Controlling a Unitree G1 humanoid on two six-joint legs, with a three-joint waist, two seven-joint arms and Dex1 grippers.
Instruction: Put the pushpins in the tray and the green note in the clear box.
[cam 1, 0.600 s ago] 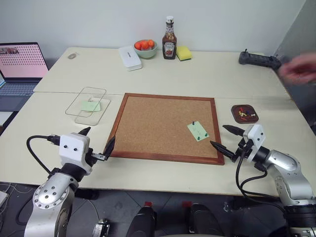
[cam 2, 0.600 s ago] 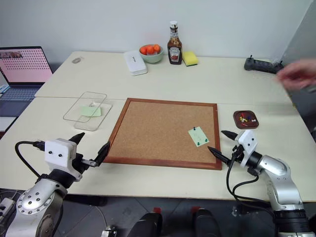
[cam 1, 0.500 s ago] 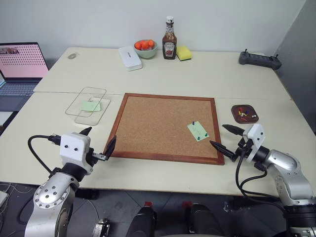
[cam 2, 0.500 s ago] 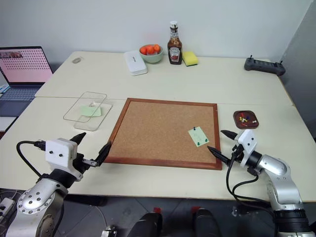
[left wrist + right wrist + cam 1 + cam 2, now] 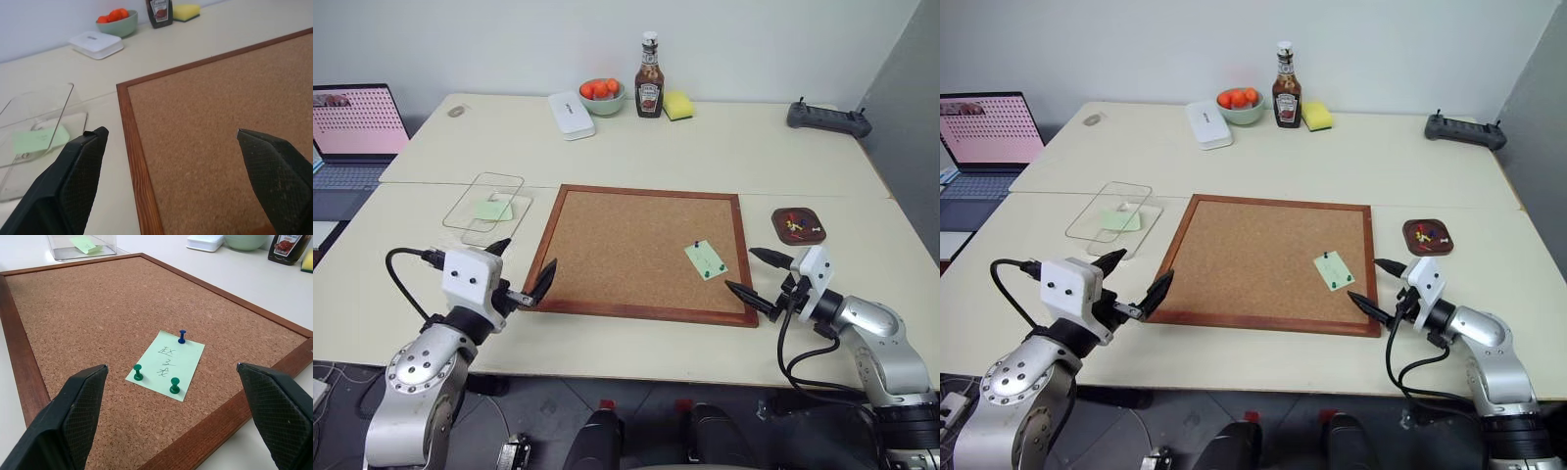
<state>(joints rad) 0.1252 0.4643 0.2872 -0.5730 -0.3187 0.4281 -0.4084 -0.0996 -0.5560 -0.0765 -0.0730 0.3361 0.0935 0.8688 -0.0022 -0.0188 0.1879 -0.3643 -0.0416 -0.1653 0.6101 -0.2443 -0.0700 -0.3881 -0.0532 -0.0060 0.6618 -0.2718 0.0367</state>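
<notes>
The green note (image 5: 166, 363) lies pinned on the corkboard (image 5: 626, 245) near its right edge. One blue and two green pushpins (image 5: 138, 372) hold it. My right gripper (image 5: 741, 270) is open just off the board's right front corner, pointing at the note without touching it. The dark reddish tray (image 5: 798, 224), with a few small pins in it, sits on the table behind that gripper. The clear box (image 5: 489, 206) stands left of the board with another green slip (image 5: 39, 138) inside. My left gripper (image 5: 526, 264) is open at the board's left front corner, empty.
Along the far edge stand a white case (image 5: 571, 115), a fruit bowl (image 5: 601, 95), a sauce bottle (image 5: 649, 88) and a yellow sponge (image 5: 678, 105). A black controller (image 5: 827, 117) lies far right. A laptop (image 5: 352, 122) sits far left.
My left gripper has moved right and forward, closer to the board's left front corner. A person's hand at the far right has left the view. The right gripper has barely shifted.
</notes>
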